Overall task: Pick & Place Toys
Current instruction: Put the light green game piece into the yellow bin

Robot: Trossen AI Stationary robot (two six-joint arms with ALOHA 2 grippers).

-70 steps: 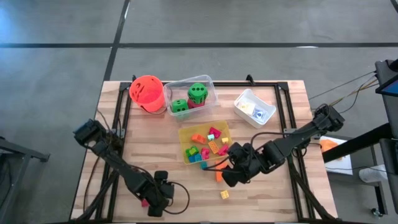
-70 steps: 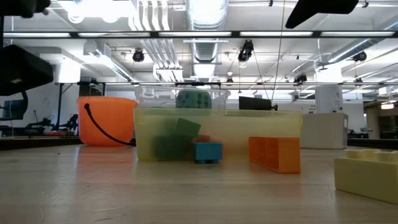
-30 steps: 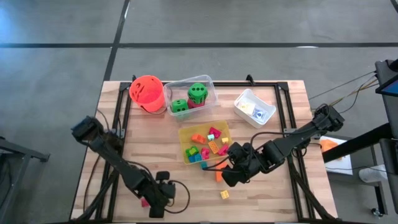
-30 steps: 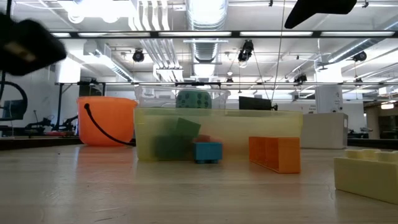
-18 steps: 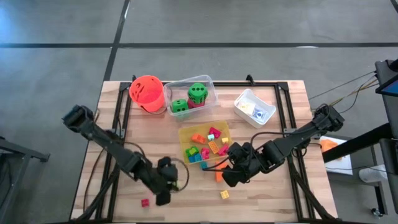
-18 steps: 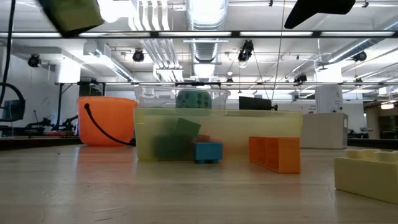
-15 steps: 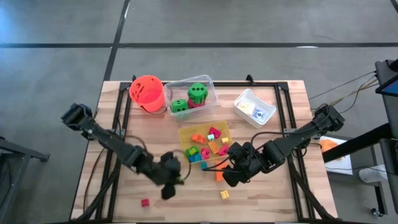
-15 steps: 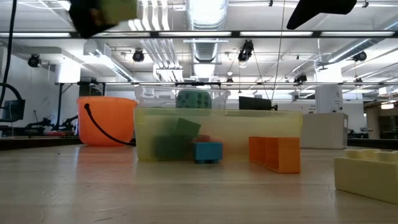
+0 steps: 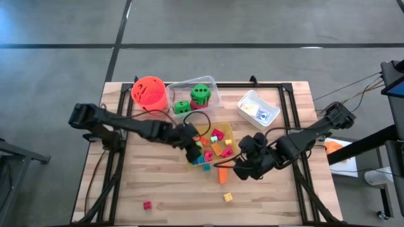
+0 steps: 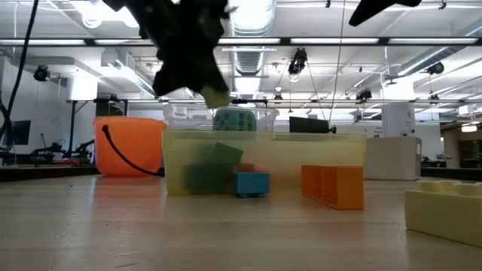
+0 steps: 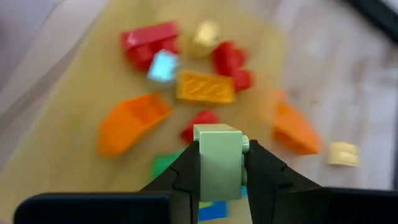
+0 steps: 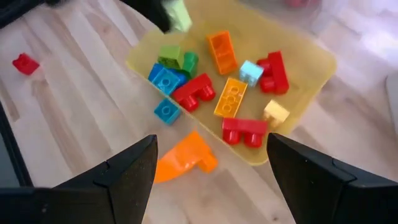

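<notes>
Left gripper (image 11: 219, 163) hangs above the near-left part of the shallow translucent yellow plastic tray (image 9: 189, 135), fingers (image 11: 186, 176) closed tight on a small pale green plastic block (image 11: 218, 158). Low view shows the same block (image 10: 216, 96) raised clear of the tray (image 10: 331, 147), under the dark gripper (image 10: 188, 53).

Right gripper (image 9: 243, 165) hangs high over the wooden desk (image 9: 158, 183), just beside the tray's near-right corner. Fingers (image 12: 115, 177) spread wide, holding nothing. An orange wedge-shaped plastic block (image 12: 183, 158) lies on the desk between them (apart from both fingers, as far as the wrist view shows).

Inside the yellow tray: loose small plastic blocks – red (image 12: 244, 132), orange (image 12: 221, 51), blue (image 12: 165, 79), green (image 12: 169, 55), a light blue one (image 12: 250, 71), a cream one (image 12: 275, 113). One blue block (image 12: 166, 111) lies on the desk just outside the tray's edge.

Elsewhere on the desk: small yellow block (image 9: 228, 197) near the front edge, small red block (image 9: 147, 205) at front left, well apart from the rest.

Back of desk: orange plastic bucket (image 9: 149, 94) at left; touching it, a clear plastic tray (image 9: 211, 85) holding two green dotted dice (image 9: 200, 93) and something red beneath. White tray (image 9: 249, 101) at back right, contents too small to tell.
</notes>
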